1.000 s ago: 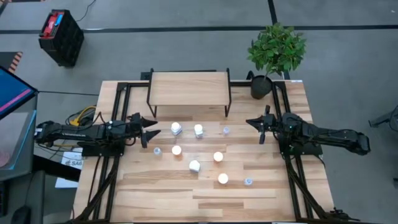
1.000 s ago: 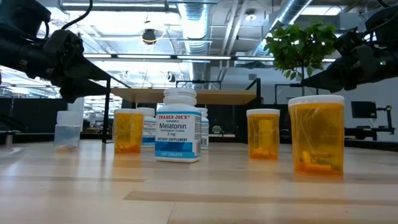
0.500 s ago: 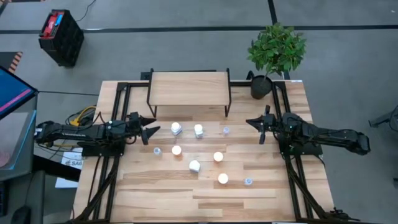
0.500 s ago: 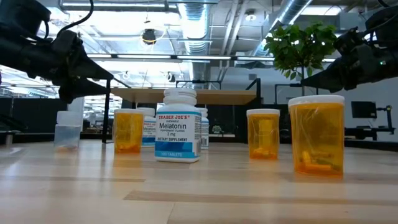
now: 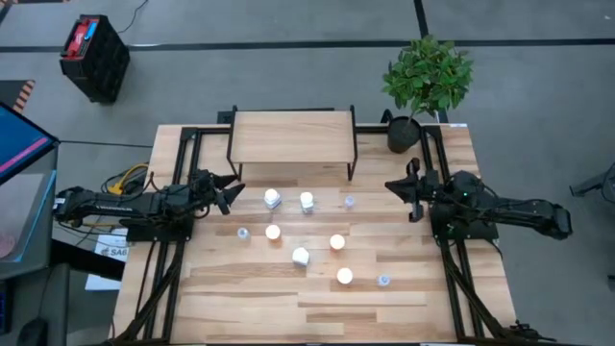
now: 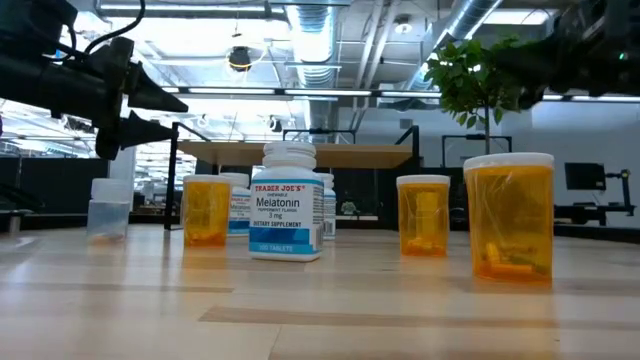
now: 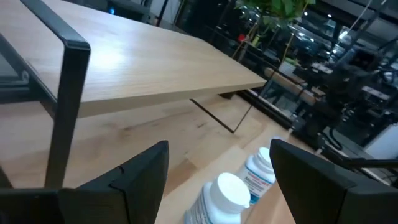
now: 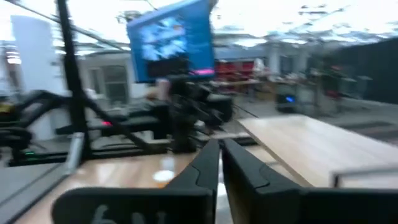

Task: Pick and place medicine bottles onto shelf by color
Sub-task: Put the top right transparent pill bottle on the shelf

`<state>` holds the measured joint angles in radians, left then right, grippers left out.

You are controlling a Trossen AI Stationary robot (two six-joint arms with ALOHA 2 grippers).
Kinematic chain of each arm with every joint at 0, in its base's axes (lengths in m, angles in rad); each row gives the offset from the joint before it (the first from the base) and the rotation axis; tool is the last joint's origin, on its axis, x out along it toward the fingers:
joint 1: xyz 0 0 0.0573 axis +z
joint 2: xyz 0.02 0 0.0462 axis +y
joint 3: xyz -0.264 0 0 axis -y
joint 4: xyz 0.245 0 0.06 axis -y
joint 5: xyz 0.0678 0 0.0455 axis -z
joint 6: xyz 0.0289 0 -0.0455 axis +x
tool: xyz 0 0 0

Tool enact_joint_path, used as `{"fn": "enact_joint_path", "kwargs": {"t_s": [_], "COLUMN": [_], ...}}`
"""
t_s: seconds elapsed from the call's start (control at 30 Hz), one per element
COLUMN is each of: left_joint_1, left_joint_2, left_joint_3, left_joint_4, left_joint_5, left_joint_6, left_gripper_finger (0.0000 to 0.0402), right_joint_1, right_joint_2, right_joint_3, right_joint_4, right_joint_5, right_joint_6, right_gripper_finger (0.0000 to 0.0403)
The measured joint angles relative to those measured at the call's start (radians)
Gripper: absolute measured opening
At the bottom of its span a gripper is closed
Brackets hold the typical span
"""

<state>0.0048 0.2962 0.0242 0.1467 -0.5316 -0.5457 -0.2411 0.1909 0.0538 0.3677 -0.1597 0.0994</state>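
Note:
Several small medicine bottles stand on their bases on the tabletop in front of the shelf [image 5: 292,136]: white ones [image 5: 273,199] [image 5: 307,201] [image 5: 301,256], orange ones with white caps [image 5: 273,232] [image 5: 337,242] [image 5: 344,276], and clear ones [image 5: 349,202] [image 5: 243,232] [image 5: 383,281]. My left gripper [image 5: 229,191] hovers open and empty at the shelf's left front leg, left of the white bottles [image 7: 225,194]. My right gripper [image 5: 411,197] hovers right of the bottles, shut and empty, as the right wrist view [image 8: 219,152] shows.
A potted plant [image 5: 426,82] stands at the table's far right corner, beside the shelf. Black frame rails [image 5: 183,173] run along both table sides under the arms. Bare wood lies between the bottles and the near edge.
My left gripper has drawn back a little toward the table's left edge, risen and swung toward the shelf's left front leg, still open. My right gripper has risen and shifted slightly toward the table's right edge. The bottles have not moved.

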Motion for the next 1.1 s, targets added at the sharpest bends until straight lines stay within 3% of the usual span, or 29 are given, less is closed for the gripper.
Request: {"fn": "enact_joint_path", "kwargs": {"t_s": [0.13,0.33,0.47,0.9,1.1], "left_joint_1": [0.000,0.000,0.000,0.000,0.000], "left_joint_2": [0.000,0.000,0.000,0.000,0.000], "left_joint_3": [0.000,0.000,0.000,0.000,0.000], "left_joint_4": [0.001,-0.010,-0.046,-0.106,-0.106], "left_joint_5": [-0.007,-0.029,-0.027,-0.024,-0.024], "left_joint_6": [0.023,0.064,0.074,0.075,0.075], "left_gripper_finger": [0.0267,0.0267,0.0267,0.0267,0.0267], "right_joint_1": [0.025,0.068,0.084,0.151,0.162], "right_joint_2": [0.000,0.000,0.000,0.000,0.083], "right_joint_3": [0.040,0.084,0.097,0.179,0.325], "right_joint_4": [0.000,0.000,0.000,-0.029,-0.239], "right_joint_5": [-0.048,-0.048,-0.048,-0.048,-0.018], "right_joint_6": [-0.003,-0.003,-0.001,0.050,0.017], "right_gripper_finger": [0.0099,0.0195,0.0236,0.0231,0.0219]}}
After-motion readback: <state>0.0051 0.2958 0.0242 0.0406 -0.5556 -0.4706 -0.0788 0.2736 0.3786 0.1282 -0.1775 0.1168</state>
